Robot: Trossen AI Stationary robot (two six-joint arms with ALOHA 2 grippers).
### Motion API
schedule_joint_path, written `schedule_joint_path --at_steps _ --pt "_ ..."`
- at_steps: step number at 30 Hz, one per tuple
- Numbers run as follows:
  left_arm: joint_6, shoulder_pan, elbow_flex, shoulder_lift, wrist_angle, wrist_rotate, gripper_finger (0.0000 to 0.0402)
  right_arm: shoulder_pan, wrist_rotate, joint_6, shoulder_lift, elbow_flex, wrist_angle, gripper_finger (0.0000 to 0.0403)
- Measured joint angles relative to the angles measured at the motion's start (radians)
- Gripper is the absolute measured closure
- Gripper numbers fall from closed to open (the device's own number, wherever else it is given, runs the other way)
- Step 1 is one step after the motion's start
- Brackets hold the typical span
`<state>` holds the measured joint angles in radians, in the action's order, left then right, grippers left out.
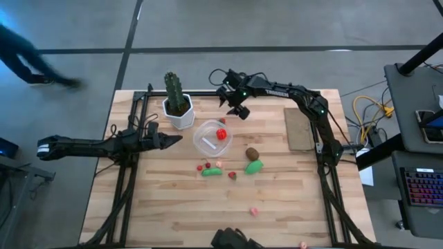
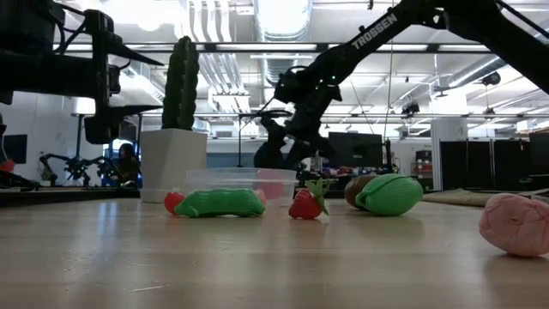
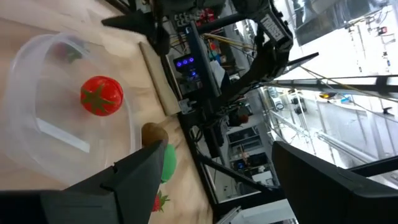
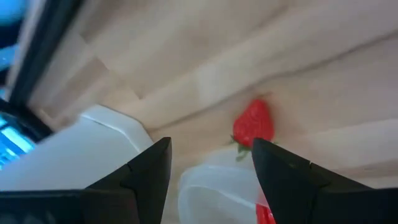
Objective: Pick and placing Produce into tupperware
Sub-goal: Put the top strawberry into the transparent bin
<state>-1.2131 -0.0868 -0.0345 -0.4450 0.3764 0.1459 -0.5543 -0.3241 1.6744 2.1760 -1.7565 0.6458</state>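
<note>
Tupperware (image 1: 208,138) is taken as landmark: 1 red tomato (image 1: 221,134) inside, a strawberry (image 4: 253,125) against its far rim. Right gripper (image 1: 238,108) is held just beyond it, jaws apart, nothing held. Left gripper (image 1: 169,140) is parked beside it, jaws apart, empty. Produce is judged light, hard, slippery; best gripped across the middle.

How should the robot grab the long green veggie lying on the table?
Grip the long green piece across its narrow middle, coming straight down from above. It lies flat with its length running left to right, so fingers closing across that slim waist should fit, though small red bits sit close at one end.
</note>
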Motion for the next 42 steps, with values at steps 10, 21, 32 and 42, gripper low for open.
schedule_joint_path --at_steps 10,21,32,42 --pt "0.022 0.000 0.000 0.000 0.003 -0.002 0.0118 0.019 -0.068 0.011 0.052 0.000 -0.005 0.0188" --pt "0.023 0.000 0.000 0.000 0.004 -0.002 0.0118 0.036 -0.042 0.019 0.069 -0.001 0.015 0.0188" --pt "0.024 0.000 0.000 0.000 0.003 -0.002 0.0118 0.060 -0.046 0.048 0.109 -0.001 -0.003 0.0188" --pt "0.025 0.000 0.000 0.000 0.001 -0.003 0.0118 0.059 -0.050 0.080 0.111 -0.001 -0.055 0.0189"
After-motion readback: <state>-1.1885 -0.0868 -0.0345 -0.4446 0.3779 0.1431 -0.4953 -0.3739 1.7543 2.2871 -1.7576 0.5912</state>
